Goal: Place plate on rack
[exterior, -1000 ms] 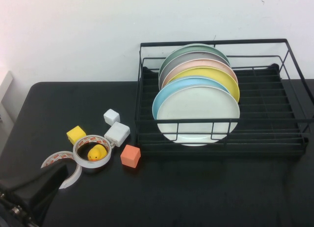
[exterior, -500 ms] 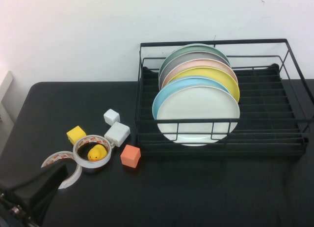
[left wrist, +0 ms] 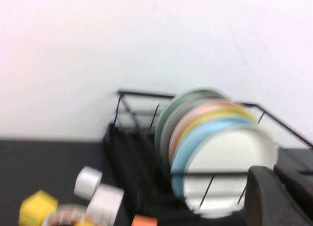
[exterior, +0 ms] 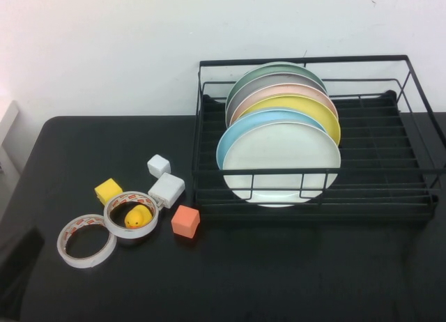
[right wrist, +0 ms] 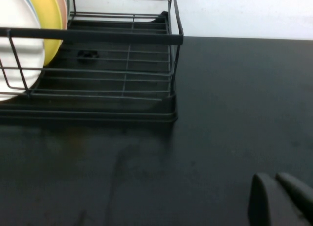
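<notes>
The pale mint-green plate [exterior: 281, 162] stands upright at the front of a row of plates inside the black wire rack [exterior: 390, 175] at the back right of the table. It also shows in the left wrist view [left wrist: 225, 167], blurred, behind the rack's front bar. My left gripper [left wrist: 279, 189] is shut and empty, far from the rack; its arm is a dark shape at the near left corner [exterior: 15, 266]. My right gripper [right wrist: 276, 194] is shut and empty, well above the bare table beside the rack [right wrist: 122, 37]. It is out of the high view.
Behind the mint plate stand light blue [exterior: 240, 130], yellow [exterior: 317, 109], pink, grey and dark green plates. Left of the rack lie two tape rolls [exterior: 86, 240], a rubber duck [exterior: 138, 216], an orange cube [exterior: 185, 221], a yellow cube [exterior: 108, 191] and two white blocks [exterior: 166, 188].
My left arm has drawn back toward the near left corner, uncovering the near tape roll. The plates and the rack have not moved.
</notes>
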`<state>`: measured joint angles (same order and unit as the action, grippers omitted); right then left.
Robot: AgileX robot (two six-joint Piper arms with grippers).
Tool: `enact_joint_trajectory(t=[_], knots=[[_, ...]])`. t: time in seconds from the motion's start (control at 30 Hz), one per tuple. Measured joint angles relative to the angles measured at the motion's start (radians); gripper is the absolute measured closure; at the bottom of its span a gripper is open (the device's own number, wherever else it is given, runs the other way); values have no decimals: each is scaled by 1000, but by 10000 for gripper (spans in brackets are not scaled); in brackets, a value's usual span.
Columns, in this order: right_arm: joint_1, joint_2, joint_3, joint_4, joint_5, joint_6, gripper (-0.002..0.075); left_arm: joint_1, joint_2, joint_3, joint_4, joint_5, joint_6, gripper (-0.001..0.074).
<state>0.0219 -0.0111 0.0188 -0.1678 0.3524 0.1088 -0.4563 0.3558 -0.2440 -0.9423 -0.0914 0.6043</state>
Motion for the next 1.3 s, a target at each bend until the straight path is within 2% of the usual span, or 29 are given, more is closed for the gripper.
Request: enact_joint_trajectory(t=[0.07,0.13,0.2,0.27,0.43,0.67,1.03,1.3], knots=[[0,0,0,0,0,0,718,54,-34,44,293,42,-295,737],[0,0,0,0,0,0,718,132,-83,93,475,122,-542,737],[0,0,0,0,0,0,718,216,-141,132,617,214,-684,737],[0,0,0,0,0,0,718,283,-201,157,716,290,-740,737],[0,0,0,0,0,0,718,379,-352,204,881,373,-782,737],[0,0,0,0,0,2,718,377,-366,264,942,293,-787,737],[0,0,0,0,0,2,718,372,-367,264,950,392,-795,737],[0,0,0,0,0,2,718,372,-367,263,950,400,-799,737]])
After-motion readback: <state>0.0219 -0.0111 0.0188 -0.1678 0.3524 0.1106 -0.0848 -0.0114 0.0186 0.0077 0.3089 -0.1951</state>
